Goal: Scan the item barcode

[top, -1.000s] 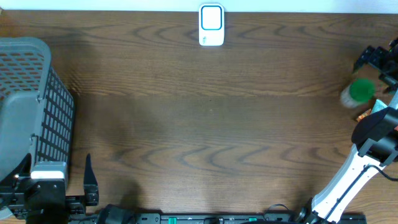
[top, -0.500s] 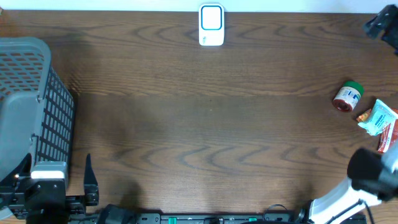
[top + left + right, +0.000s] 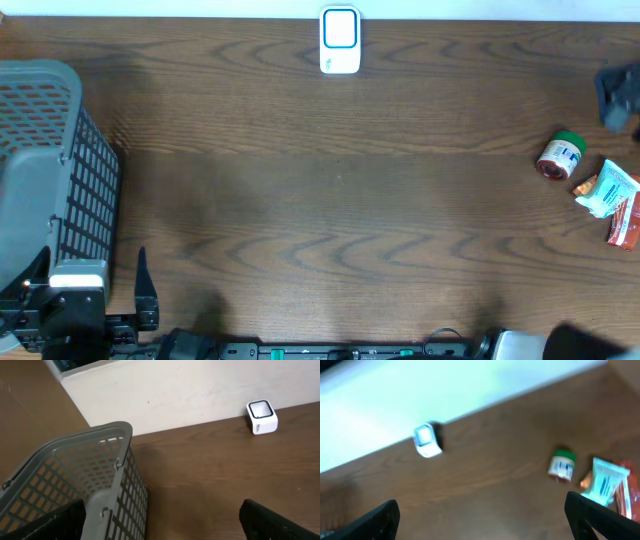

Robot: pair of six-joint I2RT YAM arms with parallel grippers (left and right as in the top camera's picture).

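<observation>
The white barcode scanner point(image 3: 340, 40) stands at the table's far edge, centre; it also shows in the left wrist view point(image 3: 262, 416) and, blurred, in the right wrist view point(image 3: 426, 441). Three items lie at the right: a small jar with a green lid point(image 3: 560, 156) point(image 3: 562, 465), a light blue packet point(image 3: 607, 188) point(image 3: 605, 482) and a red packet point(image 3: 625, 222). My right gripper point(image 3: 482, 520) is open and empty, high above the table to the left of the items. My left gripper point(image 3: 160, 525) is open beside the basket, holding nothing.
A grey plastic basket point(image 3: 50, 170) point(image 3: 75, 475) takes up the left side. A dark blurred part of the right arm point(image 3: 618, 95) hangs at the right edge. The arm bases point(image 3: 300, 350) sit along the near edge.
The right arm has swung off the items; its white link has mostly left the lower right of the overhead view. The jar now lies uncovered, slightly further left. The left arm has not moved.
</observation>
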